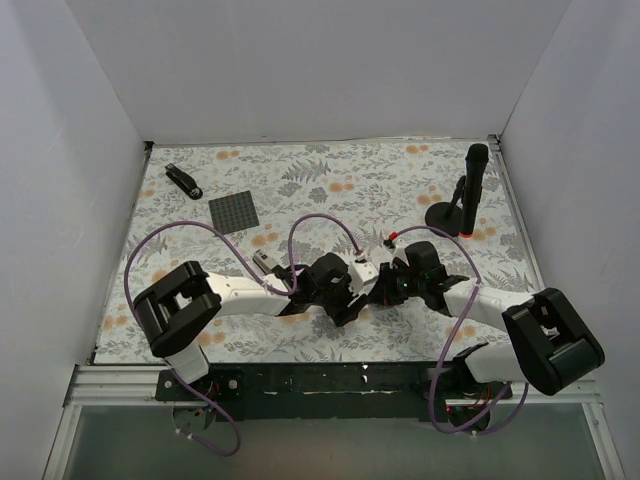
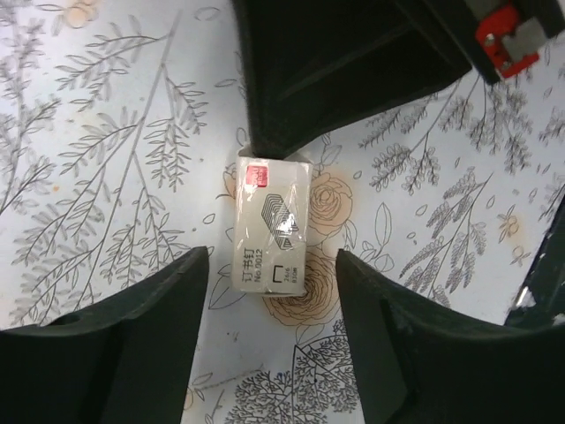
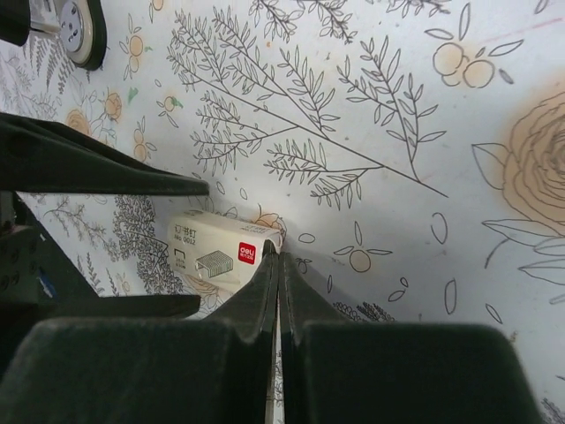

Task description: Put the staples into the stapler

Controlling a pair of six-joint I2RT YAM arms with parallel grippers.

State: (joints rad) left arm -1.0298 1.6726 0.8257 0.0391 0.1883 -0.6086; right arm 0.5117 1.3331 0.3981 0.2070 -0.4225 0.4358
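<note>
The whitish staple box (image 2: 272, 225) lies flat on the floral table between the tips of my open left gripper (image 2: 272, 265), its near end level with them and the rest ahead. My right gripper (image 3: 279, 256) is shut, and its tips rest against the red-labelled end of the box (image 3: 221, 252). The left fingers (image 3: 97, 168) flank the other end. In the top view both grippers meet at the table's middle, left (image 1: 352, 292) and right (image 1: 388, 284), hiding the box. The black stapler (image 1: 183, 181) lies closed at the far left back. No loose staple block shows.
A dark grey square plate (image 1: 234, 211) lies right of the stapler. A tall black stand with a round base (image 1: 465, 195) is at the back right. White walls close in the table on three sides. Purple cables loop over the arms.
</note>
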